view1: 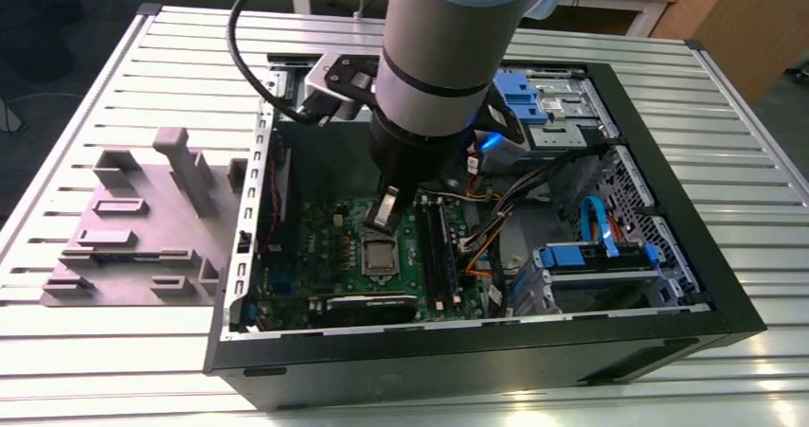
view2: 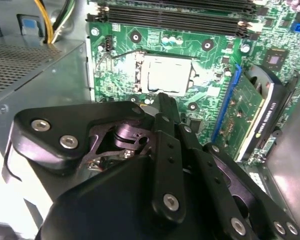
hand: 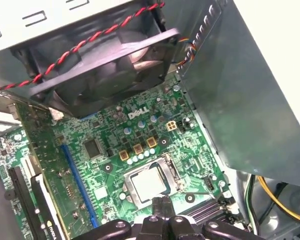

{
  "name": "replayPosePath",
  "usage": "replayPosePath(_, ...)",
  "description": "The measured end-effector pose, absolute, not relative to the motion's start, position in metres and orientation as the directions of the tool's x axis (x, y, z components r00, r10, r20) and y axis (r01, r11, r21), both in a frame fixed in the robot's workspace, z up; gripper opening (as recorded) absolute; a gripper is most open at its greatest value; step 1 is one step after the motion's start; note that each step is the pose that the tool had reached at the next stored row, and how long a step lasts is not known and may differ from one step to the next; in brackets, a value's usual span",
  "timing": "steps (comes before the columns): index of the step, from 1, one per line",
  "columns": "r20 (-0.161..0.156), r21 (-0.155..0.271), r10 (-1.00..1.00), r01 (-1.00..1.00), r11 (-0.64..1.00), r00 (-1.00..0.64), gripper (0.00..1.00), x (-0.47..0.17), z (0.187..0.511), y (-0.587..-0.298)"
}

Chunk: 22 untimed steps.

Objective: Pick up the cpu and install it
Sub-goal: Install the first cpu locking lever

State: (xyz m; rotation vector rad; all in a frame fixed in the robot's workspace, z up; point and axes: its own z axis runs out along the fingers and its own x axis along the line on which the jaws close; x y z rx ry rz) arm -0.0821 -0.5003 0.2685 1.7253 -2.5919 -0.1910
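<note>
Inside the open computer case (view1: pixel 657 337) my gripper (view1: pixel 383 221) is hanging low over the green motherboard (view1: pixel 332 257), just above the socket.

- The cpu (view2: pixel 166 75) is lying flat in the socket; its pale metal top is showing in both wrist views (hand: pixel 148 182).
- My fingers (view2: pixel 165 107) are looking drawn together, tips close to one another, and they are gripping nothing that I can see. Tips are sitting at the socket's edge, apart from the chip as far as I can judge.
- The socket frame (hand: pixel 171 170) is framing the chip; whether it is latched I cannot tell.

Risks, as I am judging them:
- Dropping lower could be pressing a tip onto the chip's corner and tilting it on the contacts beneath.
- Sliding sideways could be catching the frame or scraping small board parts beside the socket.
- Lifting carelessly could be knocking the case fan (hand: pixel 97 65) or snagging its red and black wire (hand: pixel 80 47).

Around:
- Memory slots (view2: pixel 175 17) are running just beside the socket.
- A blue slot (hand: pixel 77 182) and a card are standing on the socket's other side.
- Yellow cables (hand: pixel 277 200) are hanging by the metal wall.
- On the counter (view1: pixel 114 351), a grey plastic tray (view1: pixel 133 223) is standing outside the case toward the exterior view's left edge.
</note>
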Motion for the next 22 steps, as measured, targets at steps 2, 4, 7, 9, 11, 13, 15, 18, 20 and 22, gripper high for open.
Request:
replayPosePath(2, -0.049, 0.114, -0.92, -0.918, 0.381, -0.388, 0.1, -0.082, 0.269, -0.496)
replayPosePath(4, -0.049, 0.114, -0.92, -0.918, 0.381, -0.388, 0.1, -0.082, 0.269, -0.491)
replayPosePath(7, -0.049, 0.114, -0.92, -0.918, 0.381, -0.388, 0.1, -0.082, 0.269, -0.484)
replayPosePath(9, -0.049, 0.114, -0.92, -0.918, 0.381, -0.388, 0.1, -0.082, 0.269, -0.48)
replayPosePath(11, -0.049, 0.114, -0.92, -0.918, 0.381, -0.388, 0.1, -0.082, 0.269, -0.476)
replayPosePath(13, -0.049, 0.114, -0.92, -0.918, 0.381, -0.388, 0.1, -0.082, 0.269, -0.473)
replayPosePath(15, -0.049, 0.114, -0.92, -0.918, 0.381, -0.388, 0.1, -0.081, 0.268, -0.471)
replayPosePath(18, -0.049, 0.114, -0.92, -0.918, 0.381, -0.388, 0.1, -0.079, 0.268, -0.466)
replayPosePath(20, -0.049, 0.114, -0.92, -0.918, 0.381, -0.388, 0.1, -0.077, 0.268, -0.464)
replayPosePath(22, -0.049, 0.114, -0.92, -0.918, 0.381, -0.388, 0.1, -0.073, 0.268, -0.462)
